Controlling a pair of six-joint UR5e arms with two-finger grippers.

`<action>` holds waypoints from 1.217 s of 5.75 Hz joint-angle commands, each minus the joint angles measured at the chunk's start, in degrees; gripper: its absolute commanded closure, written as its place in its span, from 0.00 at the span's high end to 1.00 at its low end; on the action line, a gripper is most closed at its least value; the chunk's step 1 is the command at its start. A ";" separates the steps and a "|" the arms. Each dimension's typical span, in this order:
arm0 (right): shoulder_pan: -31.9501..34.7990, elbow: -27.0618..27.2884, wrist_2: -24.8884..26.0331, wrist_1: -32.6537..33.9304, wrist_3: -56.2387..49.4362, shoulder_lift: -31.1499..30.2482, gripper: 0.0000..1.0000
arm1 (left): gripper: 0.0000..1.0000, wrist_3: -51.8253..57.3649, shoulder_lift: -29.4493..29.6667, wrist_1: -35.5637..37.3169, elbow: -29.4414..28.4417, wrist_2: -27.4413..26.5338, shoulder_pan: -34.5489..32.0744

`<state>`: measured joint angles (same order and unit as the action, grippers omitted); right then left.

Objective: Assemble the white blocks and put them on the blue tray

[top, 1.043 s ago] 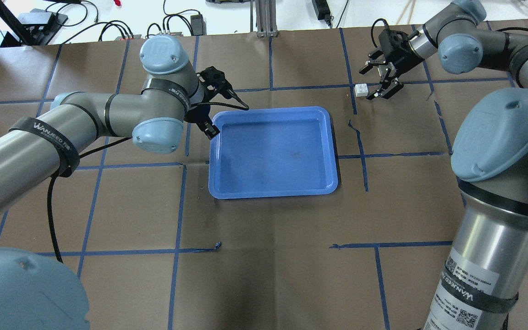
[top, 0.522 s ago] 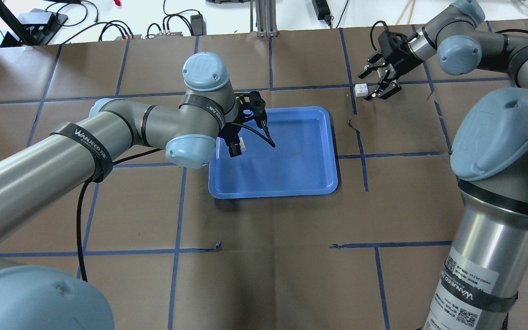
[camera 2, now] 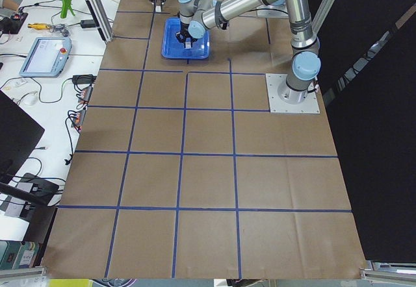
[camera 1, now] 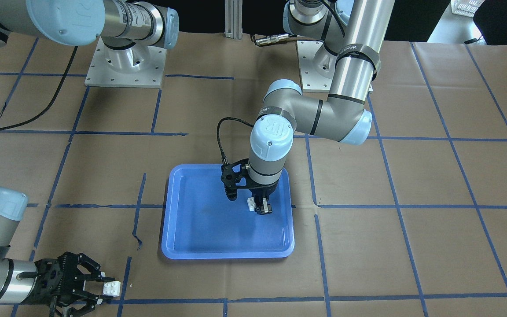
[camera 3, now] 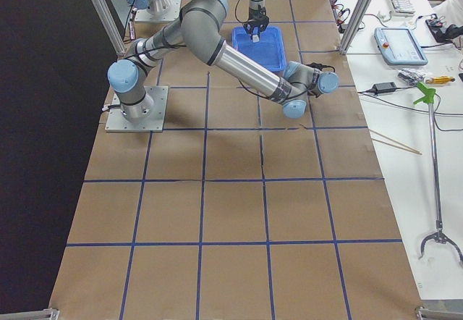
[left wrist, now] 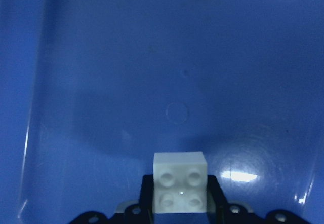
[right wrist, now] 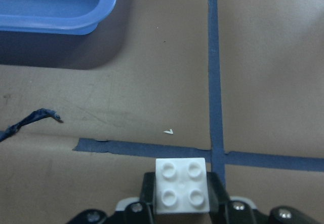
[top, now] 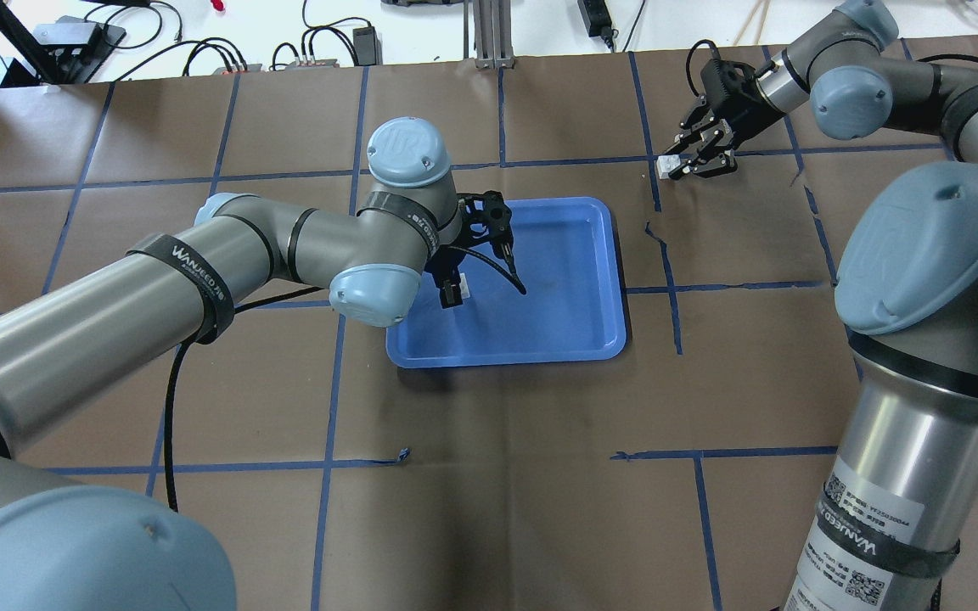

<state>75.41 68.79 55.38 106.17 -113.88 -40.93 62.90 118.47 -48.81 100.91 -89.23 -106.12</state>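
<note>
The blue tray (top: 540,331) lies mid-table; it also shows in the front view (camera 1: 200,237). My left gripper (top: 452,291) is shut on a white 2x2 block (left wrist: 180,188) and holds it low over the tray's left part (camera 1: 251,203). I cannot tell if the block touches the tray floor (left wrist: 152,57). My right gripper (top: 682,164) is down at the table beyond the tray's far right corner, its fingers closing on a second white 2x2 block (right wrist: 181,185), which also shows in the front view (camera 1: 112,287).
Brown paper with blue tape lines (top: 667,288) covers the table. A torn piece of tape (right wrist: 30,120) lies near the right gripper. The tray's corner (right wrist: 50,11) shows ahead of the right wrist. Cables and power supplies (top: 319,42) lie past the far edge.
My left arm has swung right, from the tray's left rim to over its floor, carrying the block. My right gripper has shifted onto the white block and is closing from wide open.
</note>
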 commanded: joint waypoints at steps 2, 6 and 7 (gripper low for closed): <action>0.00 -0.32 -0.27 0.00 0.50 -0.64 0.31 | 0.24 0.11 1.85 1.61 0.08 0.02 -0.14; 0.09 0.03 0.51 -1.49 9.90 -7.22 0.31 | 0.56 0.38 1.41 2.05 -0.18 0.02 -1.11; 0.09 3.07 0.34 -1.15 9.91 -8.89 0.31 | 0.82 0.64 0.10 2.14 -0.97 0.11 -1.11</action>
<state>75.47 69.73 55.82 104.91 -104.42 -48.22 63.38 119.55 -46.75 100.52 -89.18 -107.11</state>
